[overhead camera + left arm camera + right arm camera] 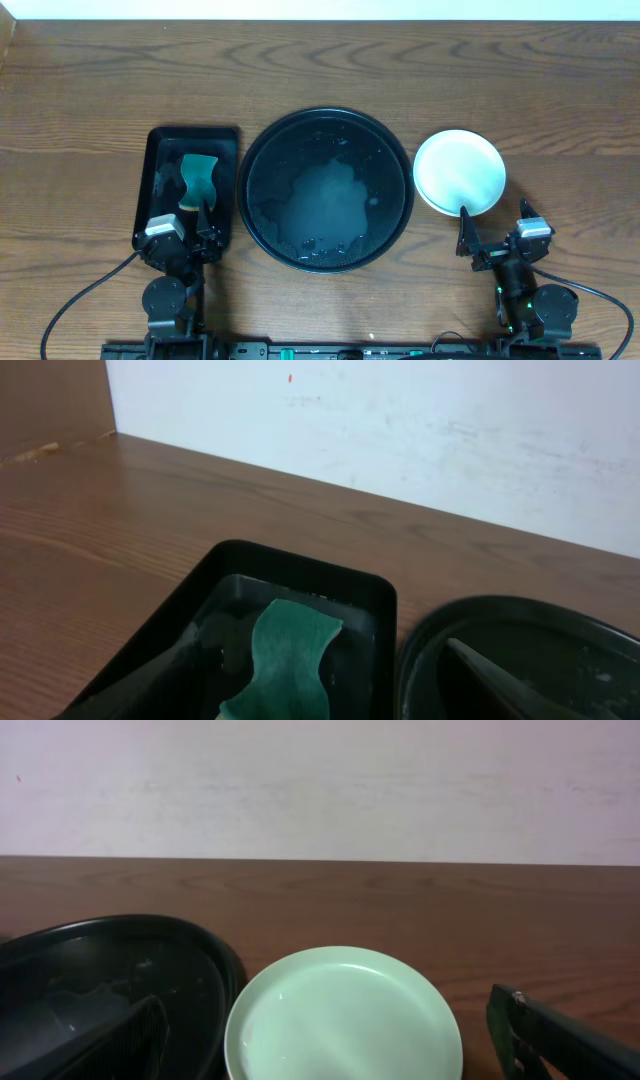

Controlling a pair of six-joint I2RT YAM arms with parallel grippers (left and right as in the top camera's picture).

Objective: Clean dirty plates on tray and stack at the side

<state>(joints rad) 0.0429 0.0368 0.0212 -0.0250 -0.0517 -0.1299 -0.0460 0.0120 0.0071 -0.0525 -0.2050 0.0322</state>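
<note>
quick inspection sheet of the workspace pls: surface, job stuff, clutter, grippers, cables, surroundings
surface: brown wooden table.
job's things: round black tray mid-table, wet inside, no plate on it; pale plate beside it on the right, top face looks clean; cannot tell whether others lie beneath.
clutter: rectangular black tray left of the round one, green sponge inside.
grippers: left gripper open, empty, over the rectangular tray; right gripper open, empty, at the plate's near edge.
cables: black cables run from both grippers.
surroundings: white wall behind the table; brown panel at the table's left end.
</note>
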